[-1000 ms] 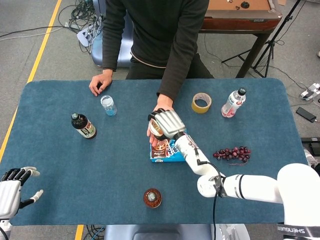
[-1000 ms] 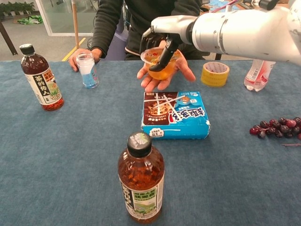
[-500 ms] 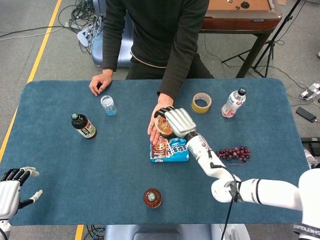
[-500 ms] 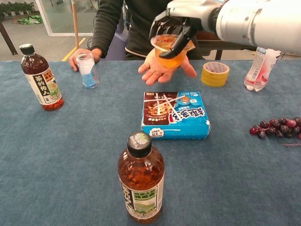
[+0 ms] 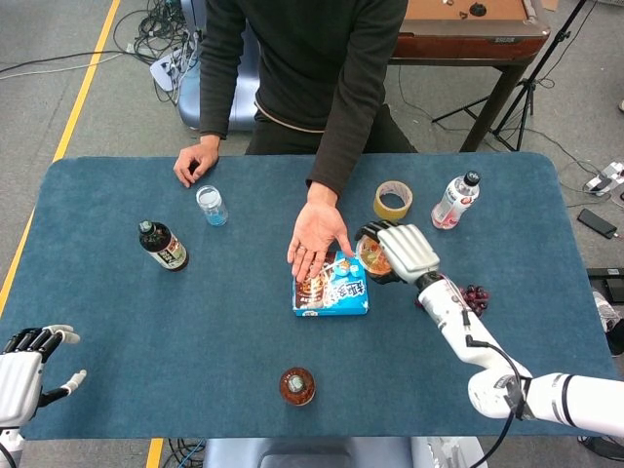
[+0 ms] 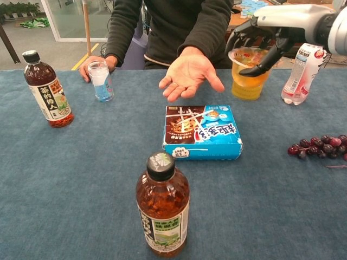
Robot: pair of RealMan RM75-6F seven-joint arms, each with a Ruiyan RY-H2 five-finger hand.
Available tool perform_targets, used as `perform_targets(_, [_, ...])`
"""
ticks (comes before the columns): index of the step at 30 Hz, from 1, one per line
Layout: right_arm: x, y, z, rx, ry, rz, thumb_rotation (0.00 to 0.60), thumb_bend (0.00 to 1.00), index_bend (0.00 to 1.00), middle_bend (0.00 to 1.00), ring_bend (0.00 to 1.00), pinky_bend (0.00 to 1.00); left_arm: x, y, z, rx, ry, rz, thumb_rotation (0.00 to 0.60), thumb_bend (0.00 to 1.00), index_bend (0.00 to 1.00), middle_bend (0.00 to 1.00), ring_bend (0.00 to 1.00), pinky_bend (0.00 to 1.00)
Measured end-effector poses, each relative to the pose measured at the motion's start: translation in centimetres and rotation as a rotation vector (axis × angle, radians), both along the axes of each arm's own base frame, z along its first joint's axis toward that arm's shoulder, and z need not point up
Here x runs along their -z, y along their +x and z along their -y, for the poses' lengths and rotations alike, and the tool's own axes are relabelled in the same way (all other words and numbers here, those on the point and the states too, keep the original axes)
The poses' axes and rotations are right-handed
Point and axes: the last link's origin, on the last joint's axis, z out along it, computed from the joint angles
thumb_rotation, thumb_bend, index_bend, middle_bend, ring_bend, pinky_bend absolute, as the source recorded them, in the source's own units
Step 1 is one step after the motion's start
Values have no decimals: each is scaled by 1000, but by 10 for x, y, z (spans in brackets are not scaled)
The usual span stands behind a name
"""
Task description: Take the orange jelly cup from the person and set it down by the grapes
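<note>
My right hand (image 5: 402,251) grips the orange jelly cup (image 6: 249,75) from the side by its rim and holds it in the air, right of the person's open palm (image 6: 187,75). In the head view the cup (image 5: 373,260) hangs over the right edge of the blue snack box (image 5: 331,289). The dark grapes (image 6: 320,145) lie on the cloth further right; from the head view my forearm hides part of the grapes (image 5: 476,294). My left hand (image 5: 25,372) hangs open above the table's near left corner, holding nothing.
A yellow tape roll (image 5: 393,201) and a white bottle (image 5: 453,200) stand behind the cup. A tea bottle (image 6: 161,207) stands at the near edge, another tea bottle (image 6: 47,91) and a small jar (image 6: 101,80) at the left. Blue cloth (image 5: 546,244) covers the table.
My right hand has lifted the jelly cup off the person's palm and carried it right, toward the grapes. The person's palm now lies bare. My left hand has not moved.
</note>
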Motion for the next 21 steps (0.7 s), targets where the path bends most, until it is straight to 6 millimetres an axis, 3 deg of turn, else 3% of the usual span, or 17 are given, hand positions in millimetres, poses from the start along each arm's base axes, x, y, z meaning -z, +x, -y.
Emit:
perform_targets(8, [6,-28,-3,31,9,-37,600,485,489,397,278,615,2,0,0,1,-6,2,600,171,419,338,288,204])
perform_targets(21, [36,-58,1,78,51,-83,600,476,489,373,279,579,3,-3,0,-10,-8,4,600,171,419,338,288,204])
